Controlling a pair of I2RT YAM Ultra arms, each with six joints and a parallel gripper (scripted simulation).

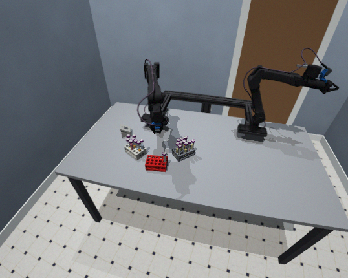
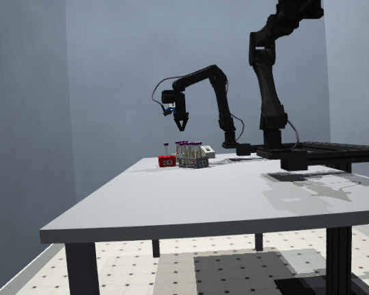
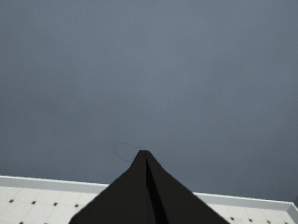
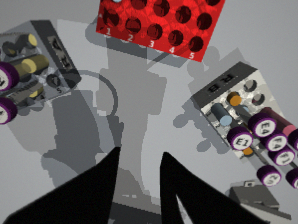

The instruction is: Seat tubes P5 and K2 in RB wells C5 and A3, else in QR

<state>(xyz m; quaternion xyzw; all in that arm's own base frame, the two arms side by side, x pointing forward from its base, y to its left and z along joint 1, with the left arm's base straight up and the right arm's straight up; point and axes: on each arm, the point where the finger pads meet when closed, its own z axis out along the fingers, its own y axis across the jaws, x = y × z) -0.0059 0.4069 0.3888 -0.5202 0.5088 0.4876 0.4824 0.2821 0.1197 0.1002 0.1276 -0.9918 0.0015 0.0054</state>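
The right gripper [image 1: 156,132] [image 2: 182,130] [image 4: 142,151] is partly open and empty, pointing down high above the bench between the racks. The left gripper [image 1: 337,87] [image 3: 145,152] is shut and empty, raised far from the racks. Grey rack RA [image 1: 184,156] [image 2: 204,162] [image 4: 65,57] holds several purple-capped tubes. White rack RB [image 1: 131,153] [image 4: 220,86] holds several more; caps E1 [image 4: 240,141] and E4 [image 4: 263,127] are readable. Red rack QR [image 1: 156,168] [image 2: 161,161] [image 4: 161,46] holds one upright purple-capped tube [image 1: 164,154] [image 2: 166,149] at its RA-side end. I cannot make out caps P5 or K2.
A small light box [image 1: 125,129] [image 2: 208,151] [image 4: 254,197] stands behind RB, nearer the right arm's base; its lamp is not clearly visible. QR stands in front of and between RA and RB. The left arm's base [image 1: 252,130] is farther along the bench [image 1: 241,181].
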